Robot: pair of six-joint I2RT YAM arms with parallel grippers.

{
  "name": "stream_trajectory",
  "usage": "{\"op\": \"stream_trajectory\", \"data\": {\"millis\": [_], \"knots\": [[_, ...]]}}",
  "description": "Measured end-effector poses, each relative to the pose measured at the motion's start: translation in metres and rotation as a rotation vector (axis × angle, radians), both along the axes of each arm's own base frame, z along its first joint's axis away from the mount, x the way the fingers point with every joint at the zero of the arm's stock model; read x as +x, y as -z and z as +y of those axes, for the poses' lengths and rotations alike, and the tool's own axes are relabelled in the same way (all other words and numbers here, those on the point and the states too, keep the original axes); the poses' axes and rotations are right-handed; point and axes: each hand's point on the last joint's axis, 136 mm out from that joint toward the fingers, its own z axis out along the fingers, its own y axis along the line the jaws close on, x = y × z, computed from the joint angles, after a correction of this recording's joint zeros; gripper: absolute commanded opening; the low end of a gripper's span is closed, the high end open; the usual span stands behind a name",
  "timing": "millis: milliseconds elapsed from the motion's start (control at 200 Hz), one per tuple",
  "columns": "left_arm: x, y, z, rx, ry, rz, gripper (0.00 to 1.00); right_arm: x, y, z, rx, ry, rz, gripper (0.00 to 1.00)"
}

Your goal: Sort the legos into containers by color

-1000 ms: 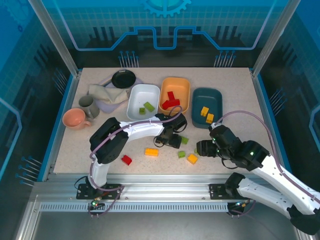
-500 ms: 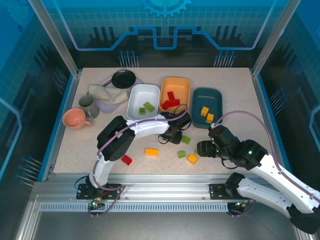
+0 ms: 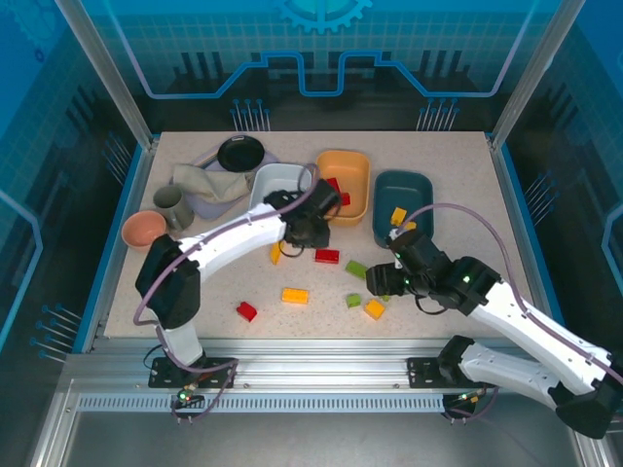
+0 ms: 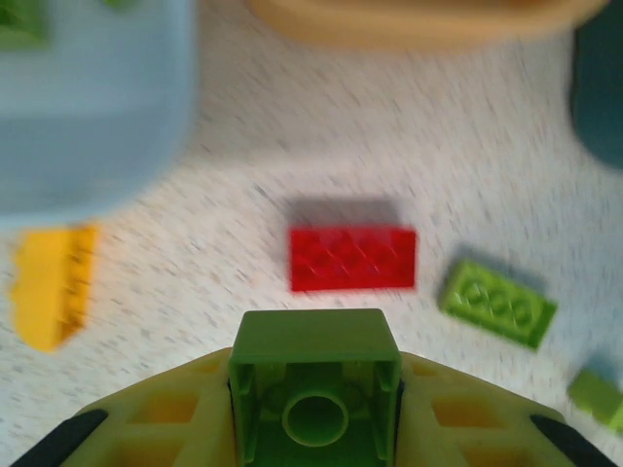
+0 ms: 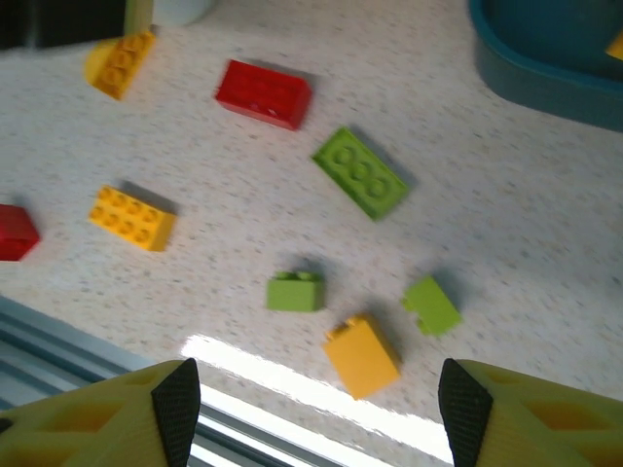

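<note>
My left gripper [image 3: 312,231] hangs just in front of the white tub [image 3: 270,181], shut on a small green lego [image 4: 314,341] whose hollow underside faces the wrist camera. Under it on the table lie a red lego [image 4: 352,258], a flat green lego [image 4: 497,303] and a yellow lego [image 4: 49,284]. My right gripper [image 3: 384,284] hovers open over two small green legos [image 5: 295,290] [image 5: 431,304] and a yellow lego [image 5: 361,355]; nothing is between its fingers. The orange tub [image 3: 352,165] holds red legos, and the dark teal tub [image 3: 414,187] holds yellow ones.
A black round dish [image 3: 240,153], a crumpled cloth [image 3: 209,183], a grey cup [image 3: 170,206] and a pink mug [image 3: 146,231] crowd the back left. Another yellow-orange lego [image 3: 295,295] and a red one [image 3: 246,311] lie near the front edge, by the metal rail [image 3: 311,355].
My left gripper has shut on the green lego, lifted it and swung back and left toward the white tub, uncovering the red lego. The right gripper has drifted slightly left and farther back.
</note>
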Motion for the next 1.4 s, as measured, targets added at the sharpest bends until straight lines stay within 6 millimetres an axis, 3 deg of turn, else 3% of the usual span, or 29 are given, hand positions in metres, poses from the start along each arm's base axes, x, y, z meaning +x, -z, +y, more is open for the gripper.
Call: {"op": "stream_trajectory", "data": {"millis": [150,250,380,575,795,980,1110,1276,1401], "knots": [[0.046,0.002,0.05,-0.011,-0.178,-0.013,0.3,0.015,-0.008,0.032,0.079,-0.076,-0.035,0.72],[0.075,0.011,0.068,-0.011,-0.254,-0.009,0.31,0.029,-0.024,0.05,0.154,-0.109,-0.118,0.73],[0.116,0.025,0.079,-0.022,-0.331,-0.014,0.32,0.045,-0.04,0.067,0.215,-0.128,-0.206,0.74],[0.169,0.049,0.094,-0.029,-0.412,-0.013,0.36,0.058,-0.035,0.081,0.205,-0.142,-0.206,0.74],[0.189,0.076,0.108,-0.046,-0.468,0.038,0.54,0.059,-0.032,0.083,0.19,-0.151,-0.195,0.74],[0.186,0.074,0.101,-0.08,-0.466,0.059,0.67,0.06,-0.008,0.088,0.118,-0.197,-0.137,0.75],[0.168,0.049,0.1,-0.094,-0.458,0.046,0.69,0.057,0.015,0.103,0.037,-0.267,-0.085,0.75],[0.108,-0.018,0.108,-0.151,-0.452,-0.017,0.7,0.052,0.033,0.142,-0.022,-0.375,-0.047,0.74],[0.042,-0.064,0.124,-0.209,-0.475,-0.092,0.71,0.035,0.042,0.183,-0.047,-0.5,-0.045,0.74]]}}
